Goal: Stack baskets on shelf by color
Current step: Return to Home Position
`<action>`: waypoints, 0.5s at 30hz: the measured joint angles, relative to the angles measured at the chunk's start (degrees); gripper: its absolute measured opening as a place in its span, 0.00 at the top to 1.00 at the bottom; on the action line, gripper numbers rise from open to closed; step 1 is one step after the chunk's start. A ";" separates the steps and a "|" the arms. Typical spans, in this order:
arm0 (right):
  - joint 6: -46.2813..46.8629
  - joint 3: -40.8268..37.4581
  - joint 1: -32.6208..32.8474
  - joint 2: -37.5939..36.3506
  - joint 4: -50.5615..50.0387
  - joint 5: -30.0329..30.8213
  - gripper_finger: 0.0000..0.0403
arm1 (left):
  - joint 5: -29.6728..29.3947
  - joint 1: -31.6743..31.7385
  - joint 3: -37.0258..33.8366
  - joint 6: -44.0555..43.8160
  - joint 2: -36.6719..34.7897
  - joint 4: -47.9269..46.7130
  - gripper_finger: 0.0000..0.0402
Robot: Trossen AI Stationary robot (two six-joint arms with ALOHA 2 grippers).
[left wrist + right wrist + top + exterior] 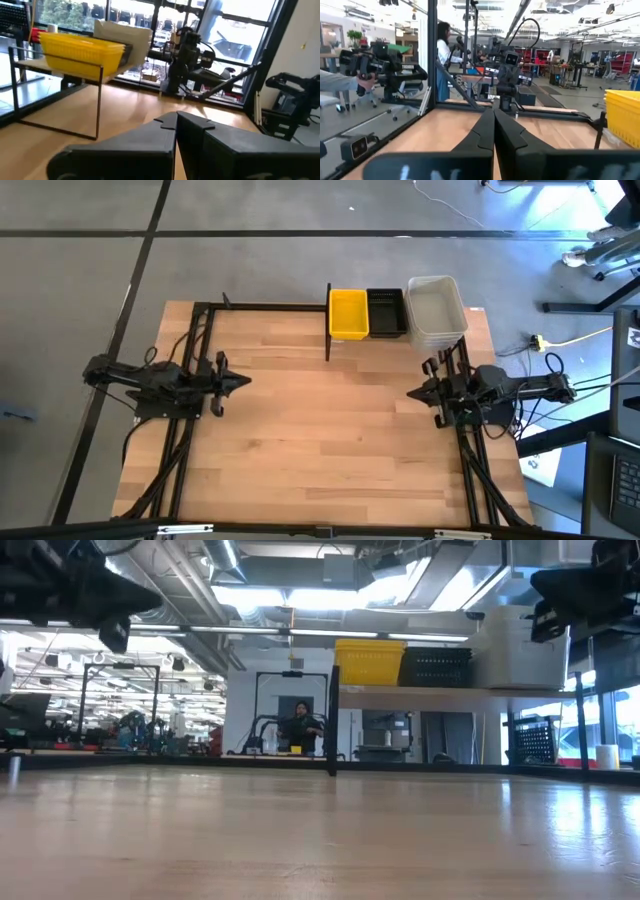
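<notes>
Along the table's far edge, toward one o'clock in the high view, the shelf point(329, 330) holds the baskets in a row. The yellow basket point(348, 313) sits at the shelf's nine o'clock end beside the black post. The black basket point(386, 312) touches it in the middle, and the whitish-grey basket point(437, 310) takes the three o'clock end, close to the table's corner. We see layered rims on the whitish-grey one. Our left gripper point(240, 383) hangs at nine o'clock of the table, fingers pressed together on nothing. Our right gripper point(415, 392) hangs at three o'clock, likewise closed and empty, on the six o'clock side of the shelf's end. Between the two tips the wooden table point(320, 440) lies open down to its six o'clock edge
</notes>
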 joint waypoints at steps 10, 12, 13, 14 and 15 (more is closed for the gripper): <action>-1.42 0.07 0.00 0.00 -2.40 0.47 1.00 | 1.17 0.00 -2.28 4.18 0.00 -2.99 1.00; -1.95 0.08 0.00 0.00 -2.94 1.40 1.00 | 1.15 0.00 -2.28 4.61 0.00 -3.02 1.00; -2.81 0.10 0.00 0.00 -3.31 2.01 1.00 | 0.94 0.00 -2.28 4.54 0.00 -3.15 1.00; -3.14 0.13 0.00 0.00 -3.74 2.62 1.00 | 0.60 0.00 -2.28 4.48 0.00 -3.27 1.00; -3.47 0.13 0.00 0.00 -4.15 3.55 0.99 | 0.22 0.00 -2.28 4.55 0.01 -3.32 1.00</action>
